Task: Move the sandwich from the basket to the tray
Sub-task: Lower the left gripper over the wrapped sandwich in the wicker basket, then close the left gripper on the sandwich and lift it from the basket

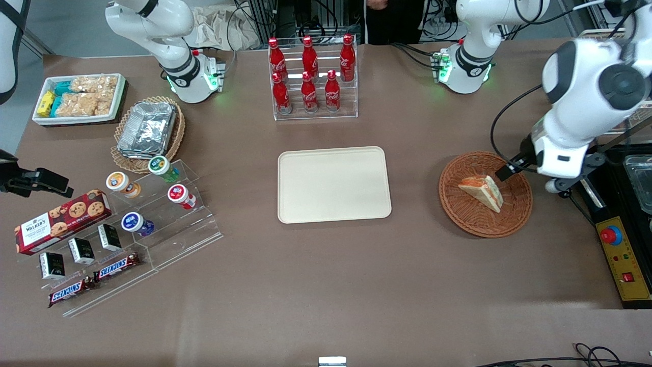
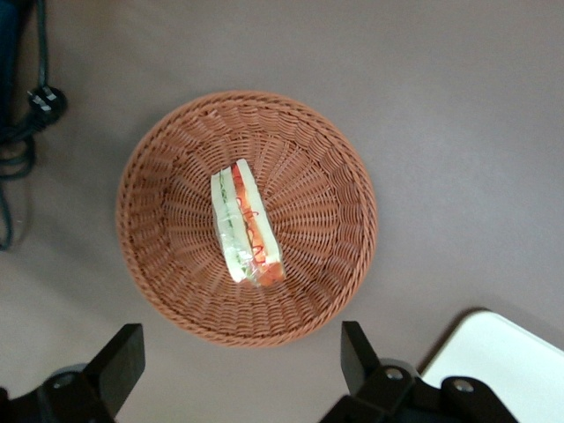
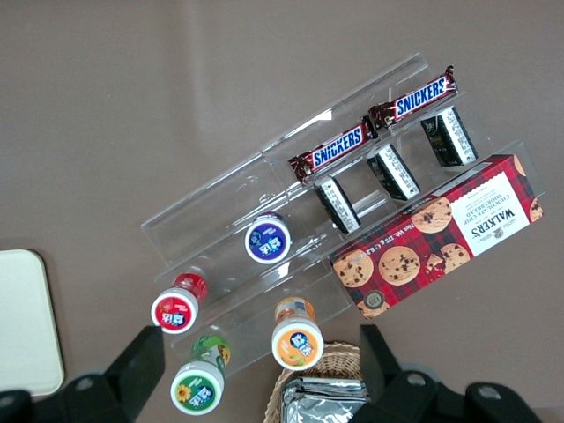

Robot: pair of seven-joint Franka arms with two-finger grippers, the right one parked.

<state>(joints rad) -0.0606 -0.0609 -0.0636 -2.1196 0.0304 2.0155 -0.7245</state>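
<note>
The sandwich (image 1: 483, 192) is a white-bread wedge with orange-red and green filling, lying in the round reddish-brown wicker basket (image 1: 458, 214). The cream-beige tray (image 1: 333, 184) lies flat beside the basket, toward the parked arm's end, with nothing on it. My left gripper (image 1: 524, 176) hangs above the basket's rim on the working arm's side, open and holding nothing. In the left wrist view the sandwich (image 2: 245, 225) lies on its side in the middle of the basket (image 2: 335, 176), my gripper (image 2: 238, 357) stands wide open above the table just outside the rim, and a tray corner (image 2: 502, 361) shows.
A clear rack of red cola bottles (image 1: 310, 76) stands farther from the camera than the tray. Toward the parked arm's end are a clear stepped stand with small cups (image 1: 153, 199), snack bars, a cookie box, a foil-container basket (image 1: 147, 130) and a white snack bin (image 1: 79, 97). A yellow control box (image 1: 624, 260) lies at the working arm's end.
</note>
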